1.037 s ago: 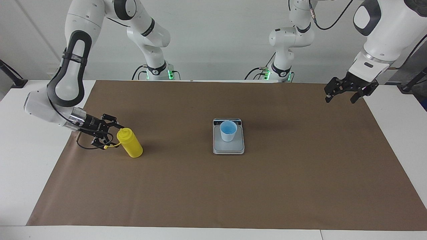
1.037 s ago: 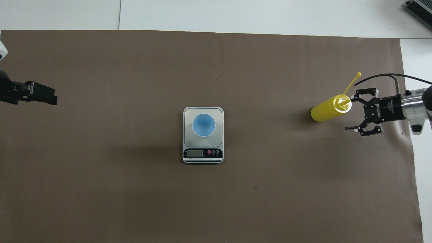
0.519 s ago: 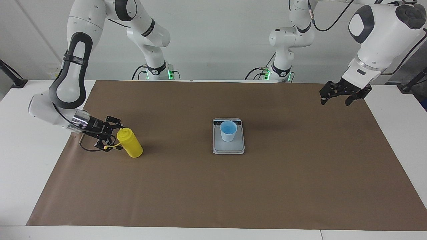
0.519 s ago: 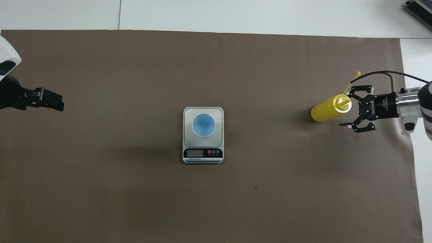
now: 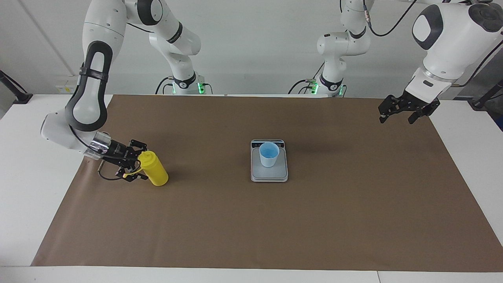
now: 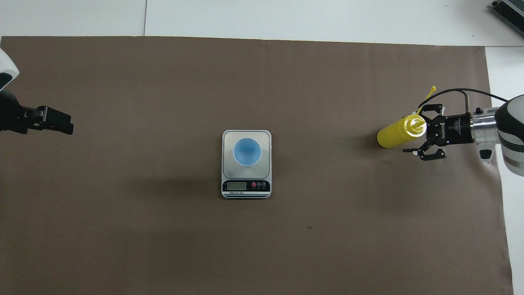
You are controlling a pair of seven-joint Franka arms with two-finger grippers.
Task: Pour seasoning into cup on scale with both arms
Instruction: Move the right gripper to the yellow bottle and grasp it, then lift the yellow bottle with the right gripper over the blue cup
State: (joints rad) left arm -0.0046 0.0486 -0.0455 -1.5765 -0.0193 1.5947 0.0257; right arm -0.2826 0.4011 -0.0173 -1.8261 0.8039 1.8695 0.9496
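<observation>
A white worktop (image 5: 23, 165) fills both views, and a large brown paper sheet (image 5: 314, 220) covers most of it. Two white arms come in from the top of the facing view. The right arm (image 5: 88, 90) bends down along the left edge of that frame; the left arm (image 5: 444, 35) hangs in the upper right corner.

In the centre of the sheet lies the silver-grey scale (image 5: 269, 175), with its dark display strip on the short edge nearer to the robots, which is the lower edge in the overhead view. The light blue cup (image 5: 269, 154) stands upright on the weighing plate, its brighter blue inside open to the overhead camera.

The yellow seasoning bottle (image 5: 154, 169) stands upright on the sheet at centre left of the facing frame, toward the right arm's end of the worktop and well apart from the scale. Its thin strap with the small cap trails off the nozzle, pointing toward the upper right of the overhead frame.

The right gripper (image 5: 137, 164) is low beside the bottle's upper part, its fingers spread wide on either side of the neck and not clamped on it. The left gripper (image 5: 396, 116) hovers with its fingers apart over the sheet's corner at the upper right of the facing frame, holding nothing.
</observation>
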